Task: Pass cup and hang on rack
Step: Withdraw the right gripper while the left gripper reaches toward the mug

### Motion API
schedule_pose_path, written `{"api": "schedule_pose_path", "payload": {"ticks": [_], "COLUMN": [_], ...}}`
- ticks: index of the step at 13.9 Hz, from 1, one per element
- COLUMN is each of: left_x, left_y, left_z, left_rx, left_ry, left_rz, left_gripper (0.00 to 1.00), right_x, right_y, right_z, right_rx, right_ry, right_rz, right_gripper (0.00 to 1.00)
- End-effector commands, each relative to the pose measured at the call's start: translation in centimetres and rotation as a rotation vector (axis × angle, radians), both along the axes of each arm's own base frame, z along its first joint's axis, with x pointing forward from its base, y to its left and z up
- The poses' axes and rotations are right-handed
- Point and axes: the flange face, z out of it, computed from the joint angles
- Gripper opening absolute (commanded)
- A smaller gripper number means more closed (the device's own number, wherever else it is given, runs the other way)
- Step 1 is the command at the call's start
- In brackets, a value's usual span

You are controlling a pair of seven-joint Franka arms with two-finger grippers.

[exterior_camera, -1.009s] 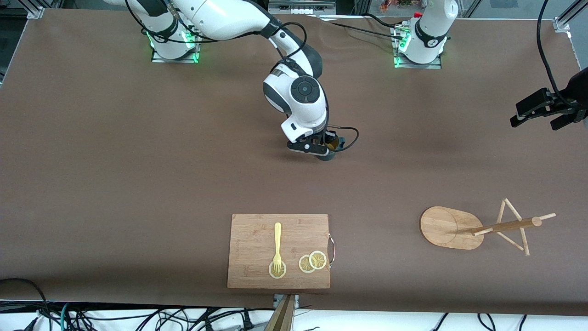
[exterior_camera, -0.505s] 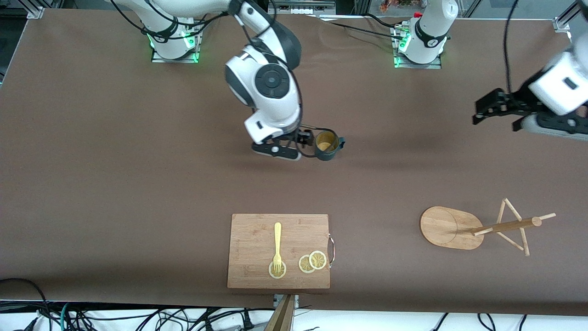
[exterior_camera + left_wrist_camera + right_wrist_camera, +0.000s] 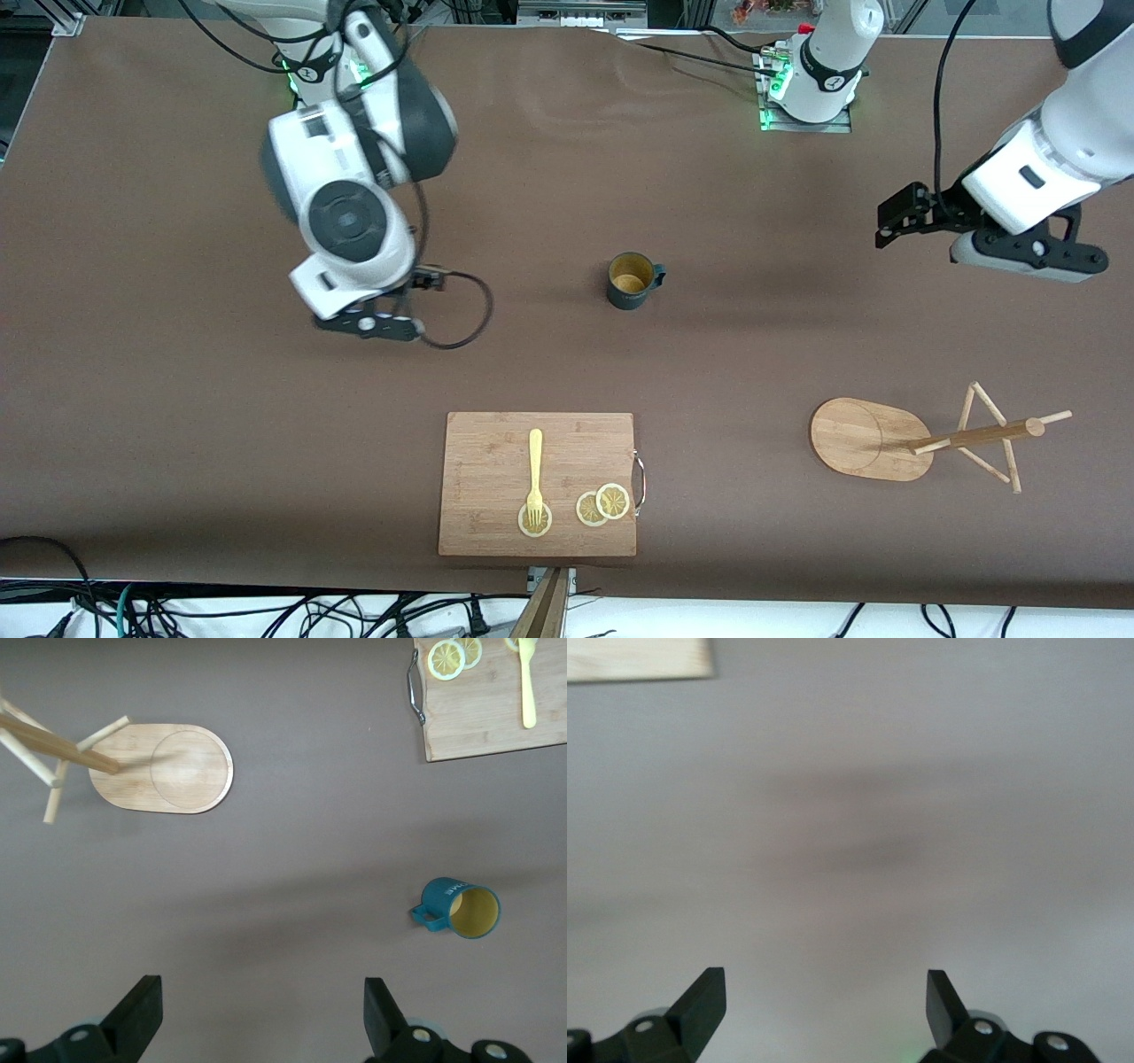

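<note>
Cup [image 3: 631,281] sitting upright at frame centre, both the left gripper [image 3: 904,219] and right gripper [image 3: 400,312] hovering wide-fingered and empty; careless approach risking tipping it.

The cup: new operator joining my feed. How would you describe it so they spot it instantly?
Start at the wooden cutting board at the table edge nearest the front camera, then look farther from that camera to the bare middle of the brown table. The cup stands there upright and alone, untouched by either gripper. It is the only dark teal thing, with a yellowish inside and a loop handle.
</note>
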Motion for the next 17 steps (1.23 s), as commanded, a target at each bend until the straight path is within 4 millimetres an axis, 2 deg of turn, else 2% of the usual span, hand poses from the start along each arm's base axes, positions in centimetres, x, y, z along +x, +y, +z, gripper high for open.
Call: {"api": "schedule_pose_path", "payload": {"ticks": [1,3,5,8,10,11,13,14,17], "left_x": [-0.2,-0.9,-1.7,-4.1,-5.1,-6.1,-7.5,-8.0,-8.1], "left_y": [-0.6,-0.8,-1.0,-0.8,-1.0,-0.9,-0.8,-0.8,-1.2], "left_z": [-1.7,-3.1,-6.0,-9.5,-11.9,-13.3,-16.0,-17.1,-19.0], "left_rx": [-0.002,-0.005,-0.012,-0.025,-0.095,-0.14,-0.224,-0.283,-0.39], "left_ry": [0.021,0.046,0.079,0.006,-0.045,-0.071,-0.131,-0.14,-0.175], "left_rz": [-0.043,-0.116,-0.218,-0.248,-0.298,-0.326,-0.358,-0.382,-0.488], "left_gripper": [1.0,1.0,1.0,1.0,1.0,1.0,1.0,1.0,1.0], "right_x": [-0.7,-1.1,-2.0,-3.3,-3.5,-3.9,-5.0,-5.5,-6.1], "right_y": [-7.7,-12.9,-17.8,-22.6,-25.0,-27.0,-28.0,-27.3,-28.4], "right_z": [1.4,2.6,3.7,4.7,5.7,6.3,7.2,7.6,9.1], "right_rx": [0.046,0.088,0.141,0.188,0.222,0.236,0.263,0.271,0.272], "right_ry": [0.041,0.007,-0.079,-0.132,-0.137,-0.144,-0.117,-0.104,-0.131], "right_rz": [0.077,0.094,0.071,0.052,0.101,0.092,0.1,0.114,0.096], "right_gripper": [1.0,1.0,1.0,1.0,1.0,1.0,1.0,1.0,1.0]}}
